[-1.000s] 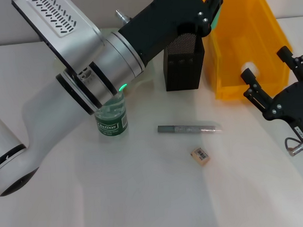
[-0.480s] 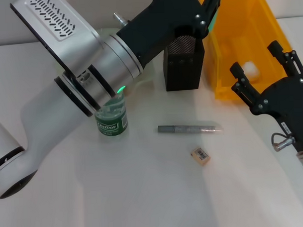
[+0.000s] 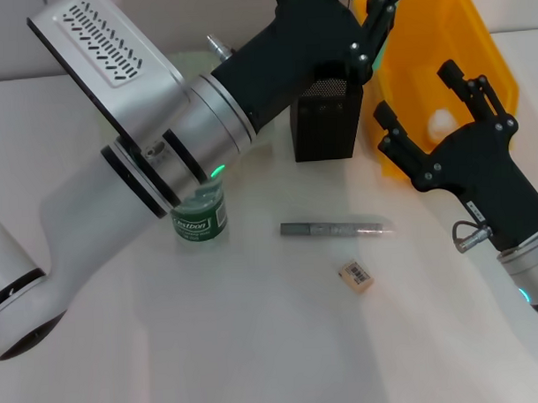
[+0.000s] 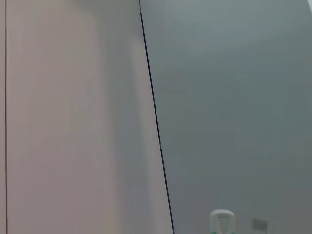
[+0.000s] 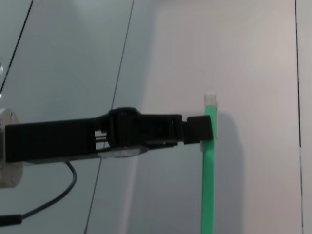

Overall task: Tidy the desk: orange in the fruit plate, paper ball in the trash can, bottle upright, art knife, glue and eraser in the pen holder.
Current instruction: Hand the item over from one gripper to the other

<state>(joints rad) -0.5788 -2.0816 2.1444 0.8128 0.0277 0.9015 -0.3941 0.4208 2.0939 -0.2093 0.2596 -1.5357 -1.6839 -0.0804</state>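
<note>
glue (image 5: 209,165) gripped in my left claw (image 3: 375,21) up in the air; right claw (image 3: 434,112) open.

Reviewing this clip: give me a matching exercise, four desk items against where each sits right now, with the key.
Items:
1. paper ball
2. bottle
3. eraser
4. pen holder

Places:
A. standing under the left arm's silver section
B. inside the trash can
C. lying on the desk, nearer the robot than the grey art knife
D. upright beside the trash can, on its left

Pairs: 1-B, 2-A, 3-C, 4-D
</note>
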